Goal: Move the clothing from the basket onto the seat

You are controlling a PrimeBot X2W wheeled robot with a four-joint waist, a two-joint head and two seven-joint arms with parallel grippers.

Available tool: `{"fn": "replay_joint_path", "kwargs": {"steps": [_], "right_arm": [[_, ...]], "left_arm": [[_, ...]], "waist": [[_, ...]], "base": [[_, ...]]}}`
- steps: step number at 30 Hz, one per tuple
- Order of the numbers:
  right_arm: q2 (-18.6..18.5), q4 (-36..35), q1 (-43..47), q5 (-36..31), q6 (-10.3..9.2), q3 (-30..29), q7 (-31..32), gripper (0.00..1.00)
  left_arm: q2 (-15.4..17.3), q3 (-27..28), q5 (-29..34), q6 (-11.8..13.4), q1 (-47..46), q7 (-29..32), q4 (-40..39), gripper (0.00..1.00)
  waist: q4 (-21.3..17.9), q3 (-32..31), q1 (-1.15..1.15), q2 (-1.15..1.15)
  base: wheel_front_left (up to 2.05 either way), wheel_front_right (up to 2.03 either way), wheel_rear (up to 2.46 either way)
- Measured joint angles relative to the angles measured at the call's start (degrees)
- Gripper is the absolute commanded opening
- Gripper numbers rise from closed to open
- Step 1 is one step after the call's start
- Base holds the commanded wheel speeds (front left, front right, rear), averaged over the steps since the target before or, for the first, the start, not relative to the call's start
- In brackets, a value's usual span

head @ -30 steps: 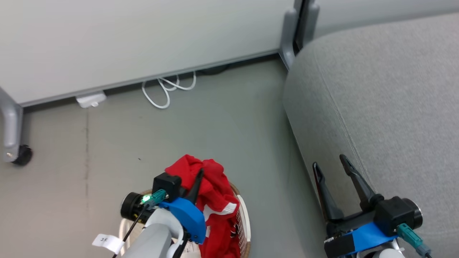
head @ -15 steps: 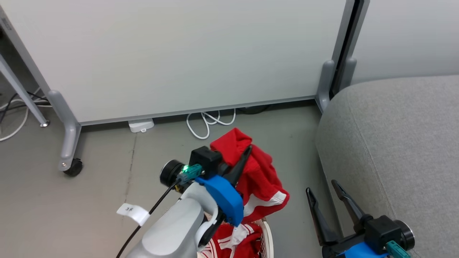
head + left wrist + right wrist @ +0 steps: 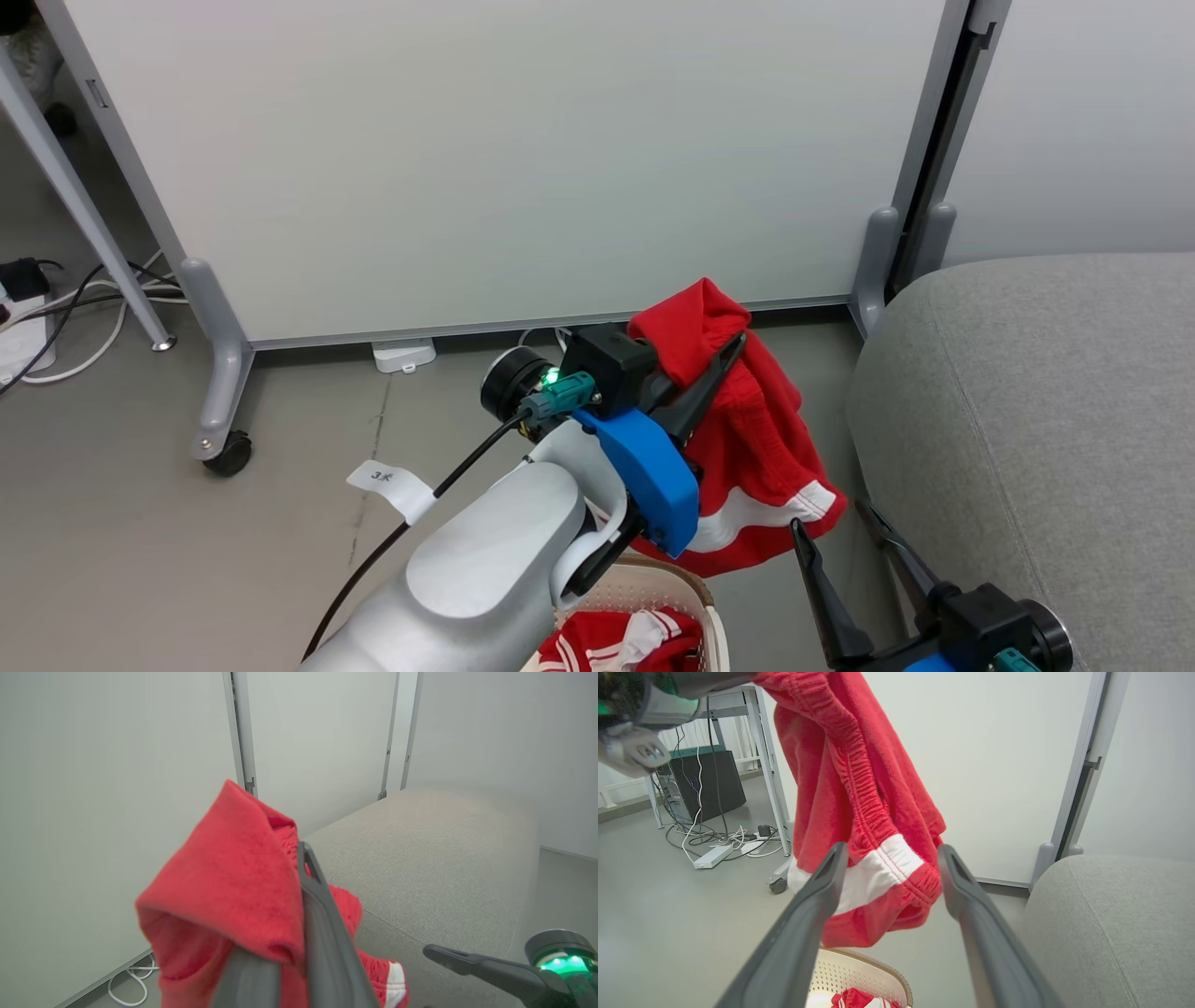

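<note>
My left gripper (image 3: 724,353) is shut on a red garment (image 3: 761,439) with a white band near its hem. The cloth hangs in the air above the basket (image 3: 693,588) and just left of the grey seat (image 3: 1036,411). The left wrist view has the bunched red garment (image 3: 224,882) pinched in my left gripper (image 3: 292,861), with the seat (image 3: 444,849) beyond. A second red garment (image 3: 616,646) with white stripes lies inside the basket (image 3: 866,968). My right gripper (image 3: 831,523) stands open beside the seat's front edge, its open jaws (image 3: 893,851) framing the hanging garment (image 3: 859,788) without touching it.
A white partition panel (image 3: 523,159) on a wheeled frame stands behind, with a caster (image 3: 229,455) on the floor. Cables and a power strip (image 3: 712,856) lie at the left near a black box (image 3: 707,784). Grey floor (image 3: 187,560) lies left of the basket.
My left gripper has lifted the red garment up out of the basket and carried it right, toward the seat. The head camera has also tilted up. The right gripper stays open.
</note>
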Motion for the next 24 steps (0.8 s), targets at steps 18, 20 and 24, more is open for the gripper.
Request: {"fn": "replay_joint_path", "kwargs": {"steps": [18,20,24], "right_arm": [[0.0,0.1,-2.3,-2.4,0.0,0.9,2.7,1.0],[0.0,0.4,-3.7,-3.1,0.0,0.7,4.3,1.0],[0.0,2.1,-7.6,-5.1,0.0,0.6,6.4,1.0]], "left_arm": [[0.0,-7.8,-6.9,3.4,-2.6,-1.1,-0.3,0.0],[0.0,-8.4,-7.5,3.5,-2.6,-1.5,-0.2,0.0],[0.0,-9.7,-8.3,3.9,-3.5,-2.0,0.0,0.0]], "waist": [[0.2,0.3,0.0,0.0],[0.0,0.4,0.0,0.0],[-0.1,0.8,0.0,0.0]], "base": [[0.0,0.0,0.0],[0.0,0.0,0.0],[0.0,0.0,0.0]]}}
